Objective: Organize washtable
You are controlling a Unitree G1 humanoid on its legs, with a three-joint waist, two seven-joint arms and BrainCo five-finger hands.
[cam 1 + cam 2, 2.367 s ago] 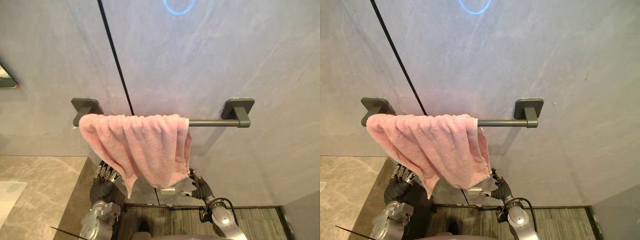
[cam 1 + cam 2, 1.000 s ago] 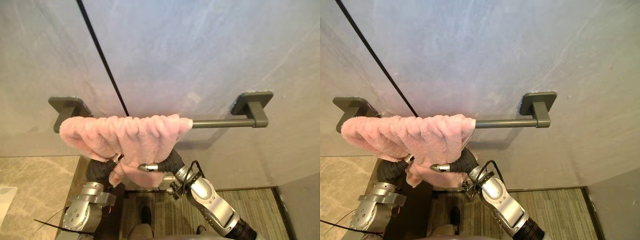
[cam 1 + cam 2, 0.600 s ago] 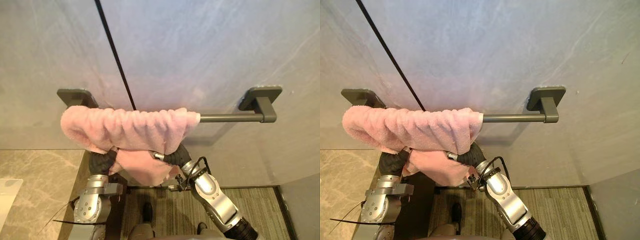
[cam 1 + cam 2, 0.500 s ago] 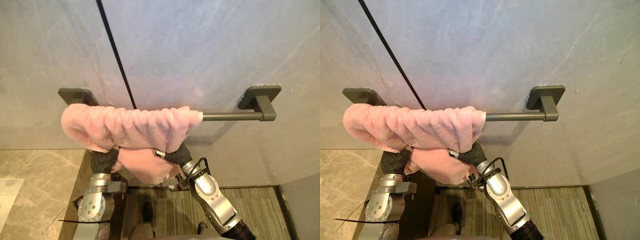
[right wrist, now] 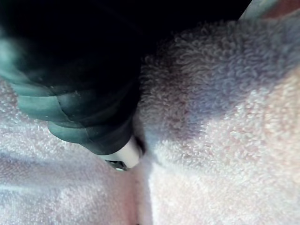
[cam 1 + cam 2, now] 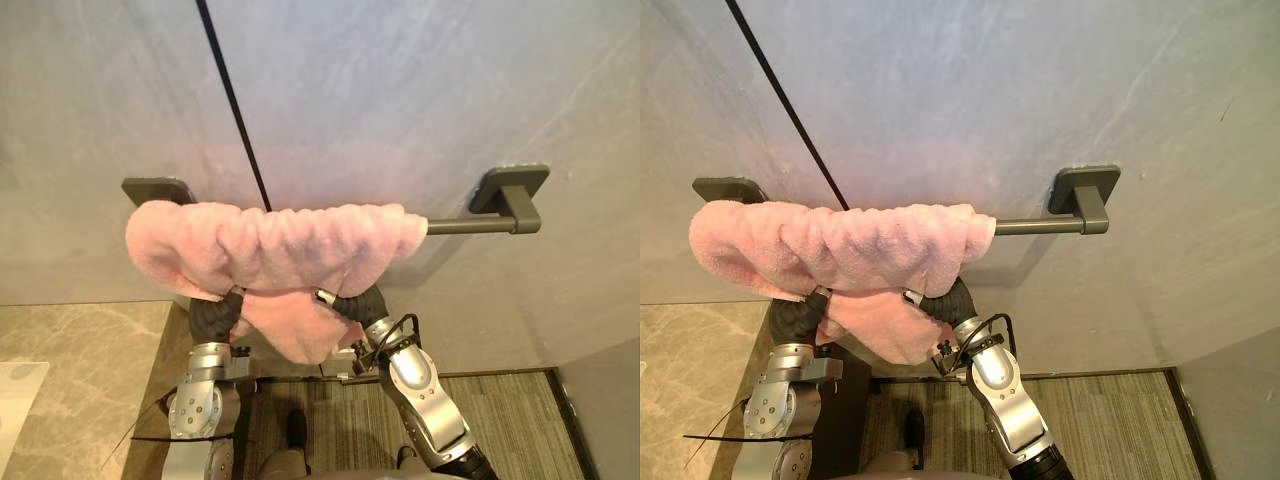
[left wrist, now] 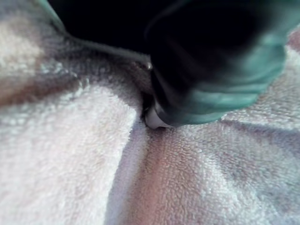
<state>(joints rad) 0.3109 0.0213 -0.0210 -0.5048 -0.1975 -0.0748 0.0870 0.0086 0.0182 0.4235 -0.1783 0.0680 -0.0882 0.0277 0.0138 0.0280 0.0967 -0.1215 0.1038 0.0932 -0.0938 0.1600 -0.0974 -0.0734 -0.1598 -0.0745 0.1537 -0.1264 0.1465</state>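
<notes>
A pink towel (image 6: 270,245) lies bunched along the left part of a dark grey towel bar (image 6: 470,225) on the wall, with one flap (image 6: 295,330) hanging below the bunch. My left hand (image 6: 213,315) reaches up under the towel's left half, and its dark cover (image 7: 211,61) presses into the cloth (image 7: 70,154). My right hand (image 6: 355,305) comes up under the towel's middle. There its cover (image 5: 79,93) is buried in folds (image 5: 220,154) that crease toward it, shut on the cloth.
The bar ends in two wall brackets (image 6: 512,190) (image 6: 155,188). A black seam (image 6: 230,100) runs down the grey wall. A marble counter (image 6: 70,380) with a white basin edge (image 6: 15,385) lies at lower left. Striped flooring (image 6: 500,420) shows at lower right.
The towel, which hung down loosely, is now gathered up along the bar. Both hands have risen under it, and its right end has moved right along the bar. The camera has shifted.
</notes>
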